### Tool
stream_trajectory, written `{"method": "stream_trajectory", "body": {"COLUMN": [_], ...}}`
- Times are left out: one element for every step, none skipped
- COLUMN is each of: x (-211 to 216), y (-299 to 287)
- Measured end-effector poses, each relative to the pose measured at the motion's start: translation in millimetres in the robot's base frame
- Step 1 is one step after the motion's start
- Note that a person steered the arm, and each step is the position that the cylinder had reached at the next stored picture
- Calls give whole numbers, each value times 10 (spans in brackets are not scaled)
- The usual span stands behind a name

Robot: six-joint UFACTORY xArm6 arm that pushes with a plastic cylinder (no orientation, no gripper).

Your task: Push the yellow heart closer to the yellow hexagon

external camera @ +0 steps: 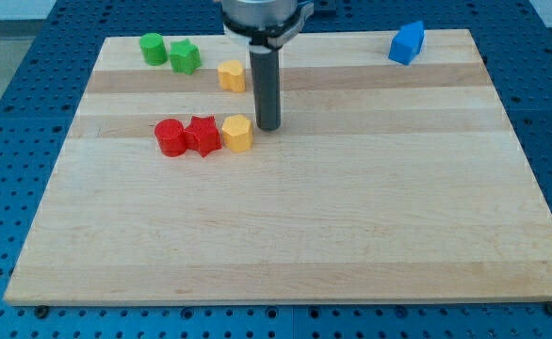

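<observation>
- The surface is a pale wooden board (pixel 285 235) of glued strips, lying on a blue perforated base (pixel 12 113) that shows on every side of it.
- Near the board's top edge on the view's left stands a green cylinder (pixel 152 48), with a green star-like block (pixel 185 57) just beside it on its right.
- Lower down, in the left half, a red cylinder (pixel 170 137) touches a red star-shaped block (pixel 202 136), which in turn touches a yellow block (pixel 237 134); the three make a short row.
- A second yellow block (pixel 231 75) sits above that row, apart from it and to the right of the green pair.
- These two yellow blocks are the task's heart and hexagon; at this size I cannot tell with certainty which is which, though the upper one shows a notched outline and the lower one looks faceted.
- There is no claw here: the arm ends in a dark rod, and my tip (pixel 268 127) rests on the board just to the right of the lower yellow block, very near or touching it; contact cannot be made out.
- The rod stands just right of the upper yellow block, close but apart.
- The arm's grey mount is cut off by the view's top.
- Far right, near the top edge, stands something blue of unclear shape, well apart from the rest.
</observation>
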State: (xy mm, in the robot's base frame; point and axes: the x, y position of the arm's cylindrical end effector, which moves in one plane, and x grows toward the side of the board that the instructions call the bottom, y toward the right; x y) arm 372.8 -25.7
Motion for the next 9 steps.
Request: {"method": "stream_trajectory", "body": {"x": [-370,-747,-1026,-1082,-1082,-1082,-1082,-1056,-988], "y": [50,165,204,-58,-307,-503,-694,-779,-889]}}
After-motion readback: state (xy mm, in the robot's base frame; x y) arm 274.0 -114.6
